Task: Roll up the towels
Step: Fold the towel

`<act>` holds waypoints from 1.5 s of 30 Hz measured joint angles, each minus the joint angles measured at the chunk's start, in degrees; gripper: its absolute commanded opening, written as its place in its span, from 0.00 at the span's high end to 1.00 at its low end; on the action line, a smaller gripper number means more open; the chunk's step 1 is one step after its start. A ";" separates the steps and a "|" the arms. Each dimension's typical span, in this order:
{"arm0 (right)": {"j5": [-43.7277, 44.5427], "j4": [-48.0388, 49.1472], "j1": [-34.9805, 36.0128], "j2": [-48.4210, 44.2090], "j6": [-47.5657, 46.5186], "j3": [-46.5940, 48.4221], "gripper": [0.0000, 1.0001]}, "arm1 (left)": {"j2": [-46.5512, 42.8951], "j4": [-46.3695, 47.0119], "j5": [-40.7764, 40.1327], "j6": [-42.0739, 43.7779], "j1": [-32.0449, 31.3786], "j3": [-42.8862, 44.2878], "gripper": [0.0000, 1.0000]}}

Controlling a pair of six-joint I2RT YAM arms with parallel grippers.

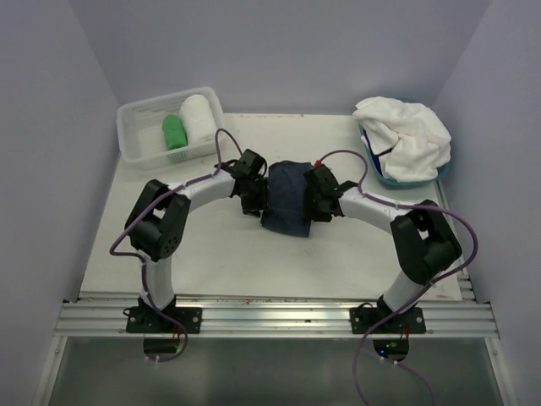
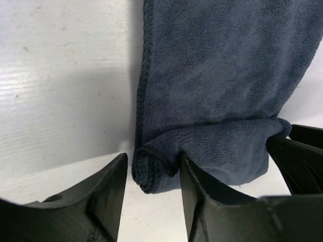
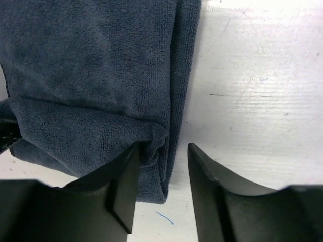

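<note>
At mid-table, left gripper (image 2: 154,162) and right gripper (image 3: 162,152) stand released astride the navy towel's (image 1: 287,199) side edges, bare table (image 1: 220,258) beyond.

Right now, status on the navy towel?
Left pincer, right pincer open, astride navy towel's folded end. Not yet rolled. Basket, tub well apart.
</note>
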 measured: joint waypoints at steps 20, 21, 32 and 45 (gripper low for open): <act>-2.84 0.70 0.26 -5.05 -2.51 0.02 0.85 | -6.01 -1.20 -2.10 -0.50 -3.56 -0.33 0.80; -3.13 0.70 0.26 -4.11 -2.71 0.26 0.86 | -4.87 -1.14 -2.03 -0.35 -3.45 -0.15 0.81; -2.69 1.66 0.26 4.68 -5.20 3.85 0.90 | 2.89 -1.16 -1.33 1.99 -1.53 4.57 0.78; -2.69 1.95 2.19 -0.20 -5.25 3.65 0.87 | -3.85 -0.59 -2.19 2.34 -1.60 3.93 0.73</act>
